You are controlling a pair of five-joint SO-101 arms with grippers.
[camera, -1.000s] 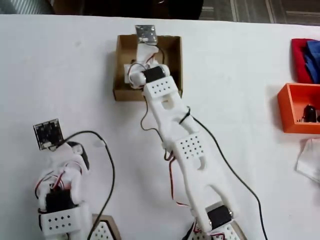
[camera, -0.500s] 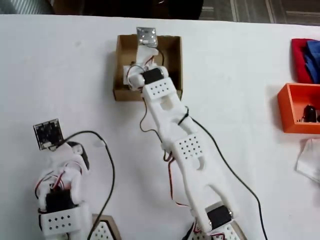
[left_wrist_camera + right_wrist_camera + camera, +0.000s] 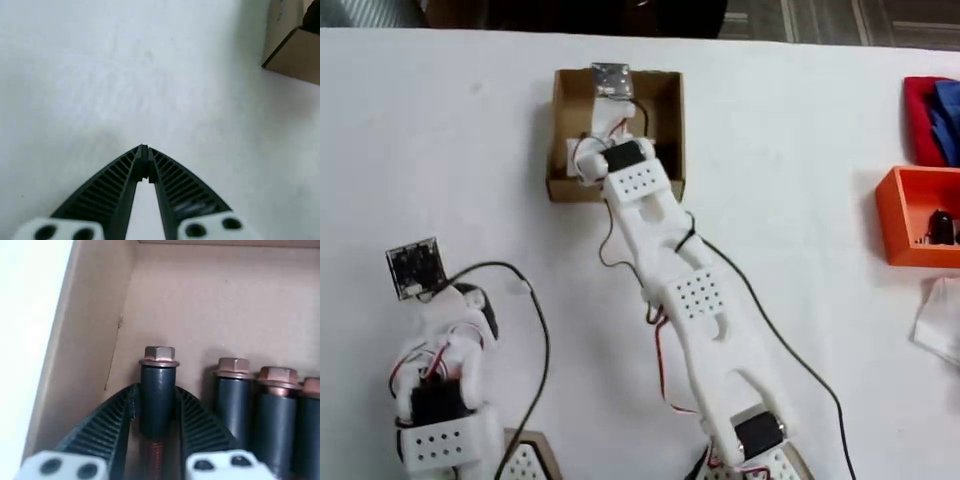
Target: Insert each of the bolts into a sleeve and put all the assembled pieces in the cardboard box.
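The white bench (image 3: 800, 120) carries one cardboard box (image 3: 560, 130). The right arm (image 3: 690, 300) stretches into the box, while the left arm (image 3: 440, 400) sits well apart from it, its jaws pressed together on nothing above bare bench. Four assembled pieces (image 3: 233, 400) line up side by side in the box, the outermost cut off at the frame edge. The right arm's jaws clamp the black sleeve (image 3: 157, 395) of the one nearest the box wall (image 3: 90, 340). Each piece looks rigid and dense for its size, probably a metal bolt in a stiff sleeve. The smooth round sleeve could slip or roll, so mid-sleeve seems the soundest hold. A flanged hex head (image 3: 159, 354) caps the held sleeve, and copper threads show at its other end.
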